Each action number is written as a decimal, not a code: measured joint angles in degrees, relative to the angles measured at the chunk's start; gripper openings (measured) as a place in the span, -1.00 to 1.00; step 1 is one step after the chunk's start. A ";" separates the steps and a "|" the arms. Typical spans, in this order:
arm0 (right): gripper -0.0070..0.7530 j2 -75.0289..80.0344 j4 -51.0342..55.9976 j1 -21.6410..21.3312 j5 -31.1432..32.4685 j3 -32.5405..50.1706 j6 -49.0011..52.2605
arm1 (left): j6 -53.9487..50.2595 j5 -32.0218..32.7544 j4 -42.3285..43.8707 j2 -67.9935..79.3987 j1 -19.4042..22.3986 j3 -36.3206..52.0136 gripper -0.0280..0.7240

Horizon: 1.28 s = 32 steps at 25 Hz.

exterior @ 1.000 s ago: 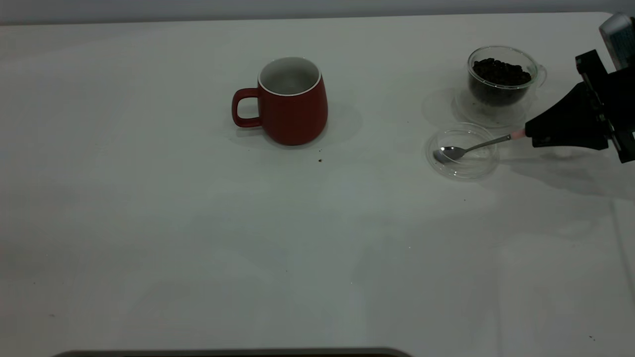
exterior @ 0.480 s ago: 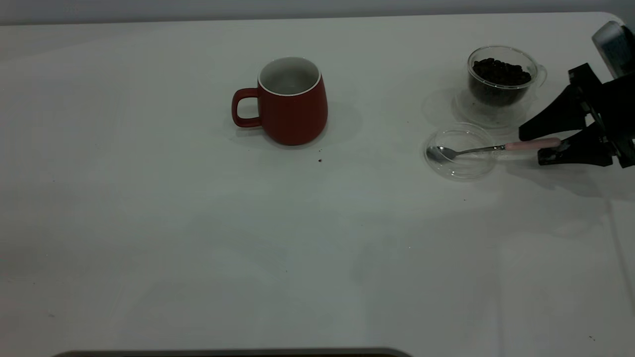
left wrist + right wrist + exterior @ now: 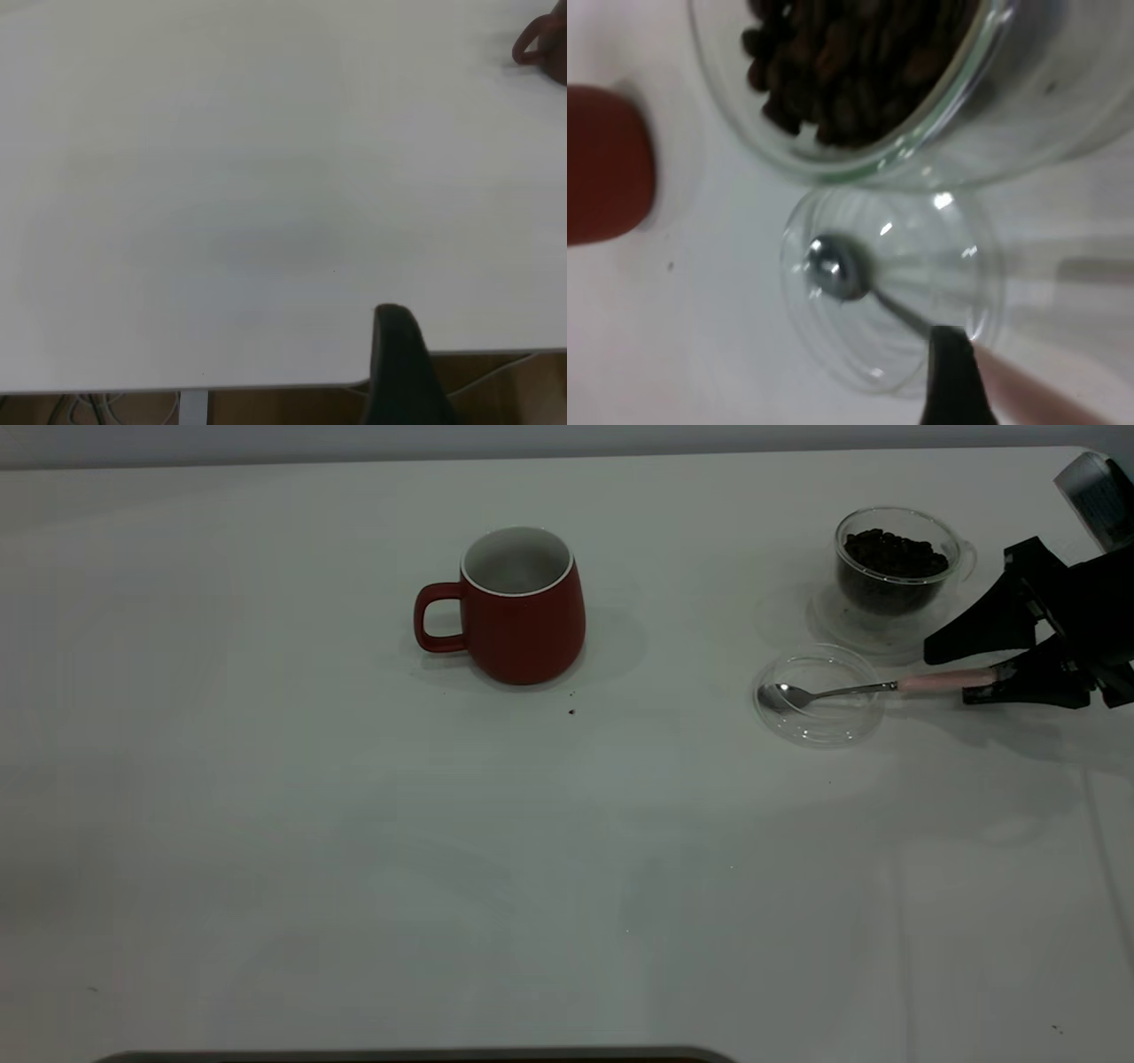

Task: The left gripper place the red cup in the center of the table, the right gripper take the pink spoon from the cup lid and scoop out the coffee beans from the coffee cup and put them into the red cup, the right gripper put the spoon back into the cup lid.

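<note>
One spoon, released or not yet gripped

The pale pink-handled metal spoon [image 3: 886, 687] is flanked, lengthwise, by the black right gripper [image 3: 961, 669], jaws apart.

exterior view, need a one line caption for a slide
Right claw open around the pink spoon resting in the cup lid; red cup stands mid-table.

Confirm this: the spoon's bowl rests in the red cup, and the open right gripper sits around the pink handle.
Wrong on one point. The exterior view shows the pink spoon with its bowl in the cup lid, not the red cup. The right gripper is indeed open around the handle.
</note>
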 joint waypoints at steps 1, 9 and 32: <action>0.43 0.00 0.45 0.00 -0.77 0.00 -0.63 | 0.00 0.00 0.00 0.00 0.00 0.00 0.42; 0.43 -4.72 1.11 0.00 -7.91 0.37 -1.74 | 0.05 0.00 0.00 0.00 0.00 0.00 0.42; 0.21 -60.96 -69.83 15.28 25.17 5.60 61.60 | 0.12 0.00 0.00 0.00 0.00 0.00 0.42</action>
